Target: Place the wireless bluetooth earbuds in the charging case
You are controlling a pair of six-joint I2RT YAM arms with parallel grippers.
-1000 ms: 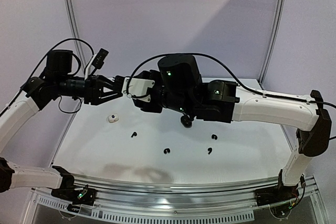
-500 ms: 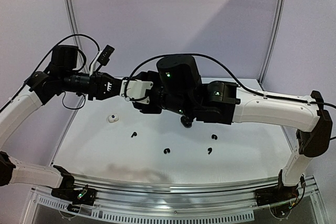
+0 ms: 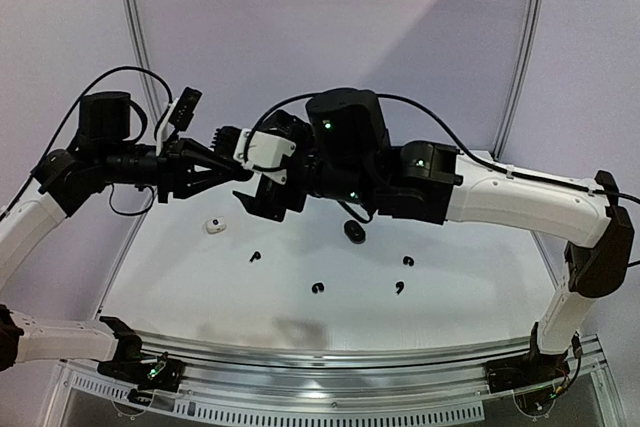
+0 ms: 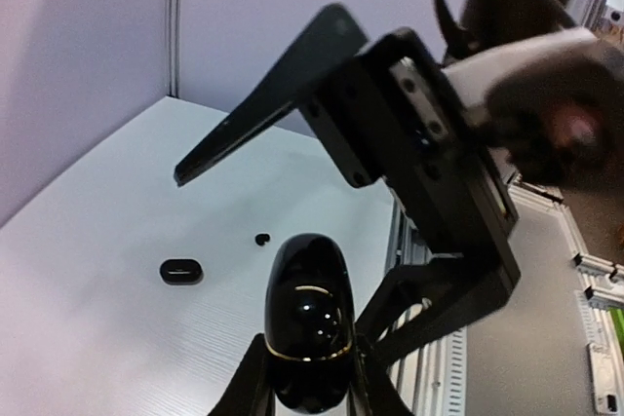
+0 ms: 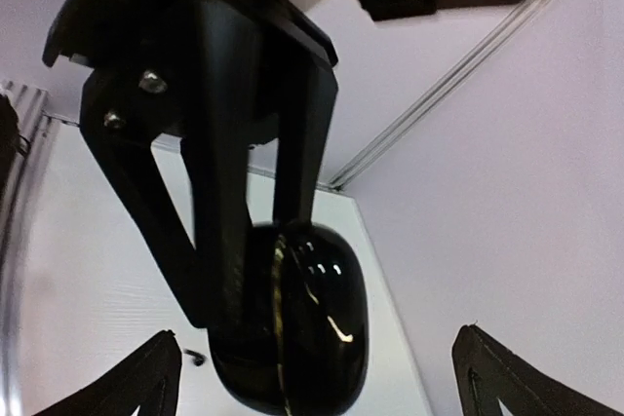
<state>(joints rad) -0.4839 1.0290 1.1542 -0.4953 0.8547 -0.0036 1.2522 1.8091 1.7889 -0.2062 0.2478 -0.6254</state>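
My left pincer (image 4: 312,389) pinches a shiny black charging case (image 4: 310,309) by one end. It holds the case up in the air, over the desk (image 3: 460,292). My right pincer (image 5: 317,367) is spread wide. It has one finger on each side of the case, and neither finger touches it.

The case is round and slippery, and I grip only its tip. It could slide out and drop. If my right pincer bumps it when I pull away, that could knock it loose too. My two arms are very close, so they could hit each other.

Four little black earbuds (image 3: 318,290) lie near the middle of the desk, well apart from the case I hold. A small white thing (image 3: 212,226) lies near the left edge, and I cannot tell what it is. A second case (image 3: 354,233) lies toward the far edge. A falling case could scatter the earbuds. The case I hold looks shut, so I think nothing can go in until it opens.
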